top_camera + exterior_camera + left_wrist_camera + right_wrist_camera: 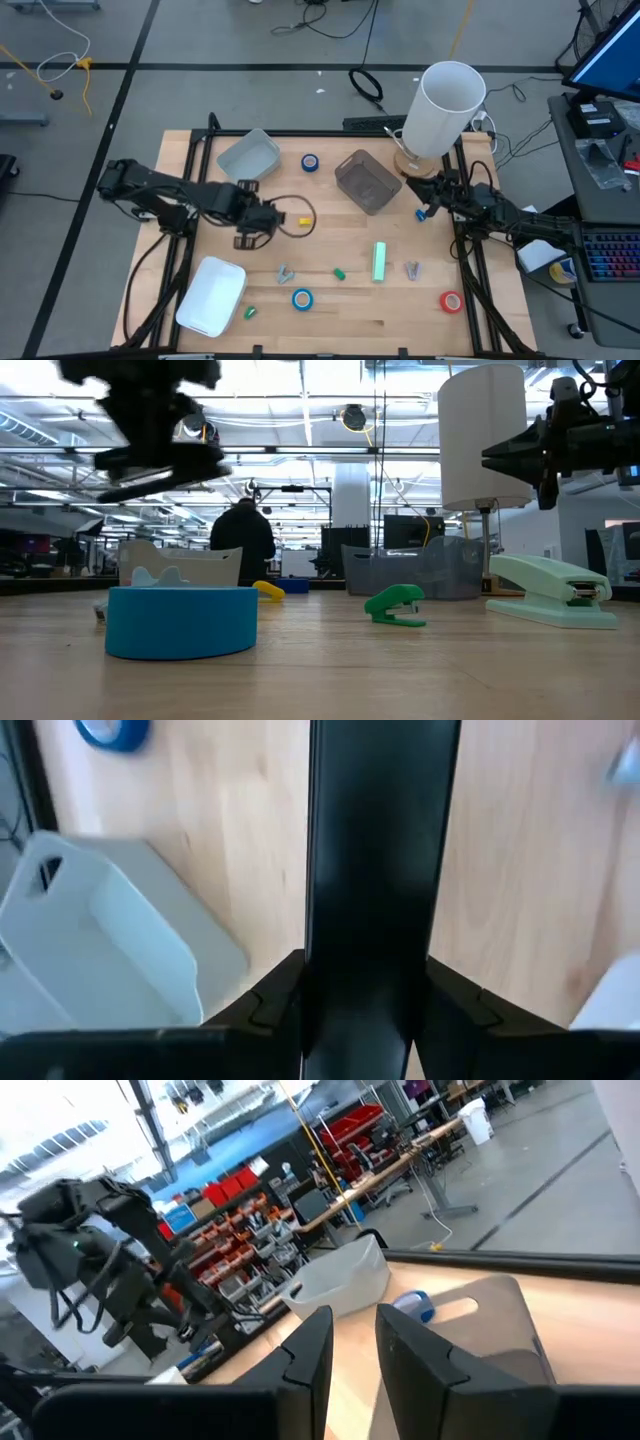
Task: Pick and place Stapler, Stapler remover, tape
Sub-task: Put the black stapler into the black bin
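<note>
Stapler (379, 262) lies lengthwise toward you, between both arms; your right gripper (432, 207) hovers slightly nearer, fingers narrowly parted, empty.

Nothing here can be read from where I stand: the stapler (556, 590), the tape (181, 621) rolls and the bins (249, 157) carry no legible print (the shelves far back in the room show only colour, no words).
</note>
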Action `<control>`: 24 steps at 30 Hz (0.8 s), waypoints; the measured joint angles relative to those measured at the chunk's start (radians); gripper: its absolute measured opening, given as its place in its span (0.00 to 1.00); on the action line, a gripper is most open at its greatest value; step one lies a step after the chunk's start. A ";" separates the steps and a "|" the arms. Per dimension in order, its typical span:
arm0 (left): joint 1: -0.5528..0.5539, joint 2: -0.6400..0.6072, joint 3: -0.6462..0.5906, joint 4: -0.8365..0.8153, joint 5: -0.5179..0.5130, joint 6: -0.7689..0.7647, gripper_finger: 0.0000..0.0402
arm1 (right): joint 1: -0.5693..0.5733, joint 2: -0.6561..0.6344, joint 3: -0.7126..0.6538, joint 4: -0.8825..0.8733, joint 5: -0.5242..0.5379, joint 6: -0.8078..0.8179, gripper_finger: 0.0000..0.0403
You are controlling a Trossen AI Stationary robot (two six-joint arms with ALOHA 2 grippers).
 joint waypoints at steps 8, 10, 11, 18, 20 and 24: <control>0.091 0.000 0.050 0.361 -0.002 0.035 0.34 | 0.000 0.027 0.000 0.079 -0.053 0.000 0.19; 0.112 0.000 0.051 0.477 -0.005 0.038 0.34 | 0.000 0.038 0.000 0.082 -0.053 0.000 0.19; 0.123 0.000 0.050 0.529 -0.006 0.038 0.34 | 0.000 0.043 0.000 0.082 -0.053 0.000 0.19; 0.185 0.002 0.051 0.829 -0.008 0.013 0.34 | 0.000 0.092 0.000 0.141 -0.108 0.000 0.19; 0.199 0.002 0.050 0.886 -0.008 -0.006 0.34 | 0.000 0.119 0.000 0.207 -0.139 -0.006 0.19; 0.219 0.002 0.050 0.946 -0.008 -0.057 0.34 | 0.001 0.200 0.000 0.379 -0.188 -0.035 0.19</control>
